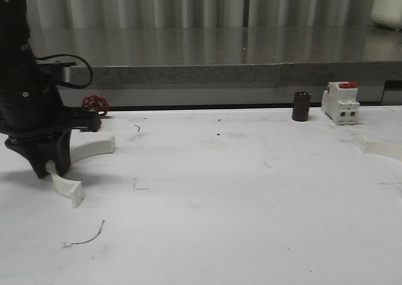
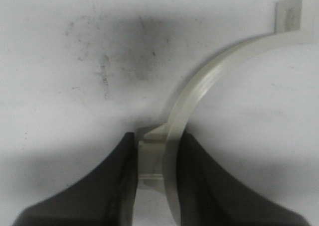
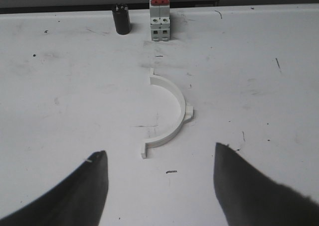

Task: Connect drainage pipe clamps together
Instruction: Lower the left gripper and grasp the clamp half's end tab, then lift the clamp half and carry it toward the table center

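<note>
While the left clamp half (image 2: 199, 94) sits pinched near its outer nub between the left gripper (image 2: 157, 178)'s dark fingers (image 2: 107, 186), the sensible move is to keep that grip square and low, so the thin arc does not twist as it travels. In the front view this piece (image 1: 68, 186) rests at the bench's left side, under the left arm. The white curve that shows just behind the fingers is the other arm of this same clamp half. The second clamp half (image 3: 169, 114) lies flat, well apart, toward the right, ahead of the right gripper (image 3: 159, 186), whose fingers are spread wide with nothing between them.

Both halves are smooth, rigid-looking white plastic: slim half-rings with flat end tabs. Mating probably calls for lining tab against tab, with the open sides facing each other.

The bench (image 1: 239, 191) is matte white, scuffed with dark marks. A red-topped circuit breaker (image 1: 340, 102), a dark cylinder (image 1: 301, 106) and a red-handled valve (image 1: 95, 103) stand along its far edge.
</note>
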`<state>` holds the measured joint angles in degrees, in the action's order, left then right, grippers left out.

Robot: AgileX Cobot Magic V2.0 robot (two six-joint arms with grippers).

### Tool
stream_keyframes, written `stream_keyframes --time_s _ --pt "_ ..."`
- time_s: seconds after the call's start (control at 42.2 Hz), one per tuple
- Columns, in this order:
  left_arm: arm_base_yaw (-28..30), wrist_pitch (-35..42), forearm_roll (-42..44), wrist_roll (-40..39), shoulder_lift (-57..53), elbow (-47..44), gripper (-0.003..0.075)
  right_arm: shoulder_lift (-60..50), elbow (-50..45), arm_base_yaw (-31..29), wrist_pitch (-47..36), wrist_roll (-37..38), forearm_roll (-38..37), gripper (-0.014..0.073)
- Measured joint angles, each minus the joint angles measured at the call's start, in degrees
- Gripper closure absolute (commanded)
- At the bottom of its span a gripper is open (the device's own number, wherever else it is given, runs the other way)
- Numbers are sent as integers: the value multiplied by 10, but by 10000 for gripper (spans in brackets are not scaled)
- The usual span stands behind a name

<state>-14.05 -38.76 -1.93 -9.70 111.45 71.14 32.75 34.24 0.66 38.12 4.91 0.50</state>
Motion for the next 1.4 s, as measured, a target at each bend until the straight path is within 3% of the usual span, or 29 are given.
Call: stream_keyframes --time_s 0.522,0.759,1.399 --pt "-13 -31 13 0 -9 10 573 0 0 0 0 0 0 104" --pt "-62 -62 19 0 -9 60 573 0 0 0 0 0 0 104" --pt "-186 -109 53 -181 51 200 573 0 0 0 0 0 0 104"
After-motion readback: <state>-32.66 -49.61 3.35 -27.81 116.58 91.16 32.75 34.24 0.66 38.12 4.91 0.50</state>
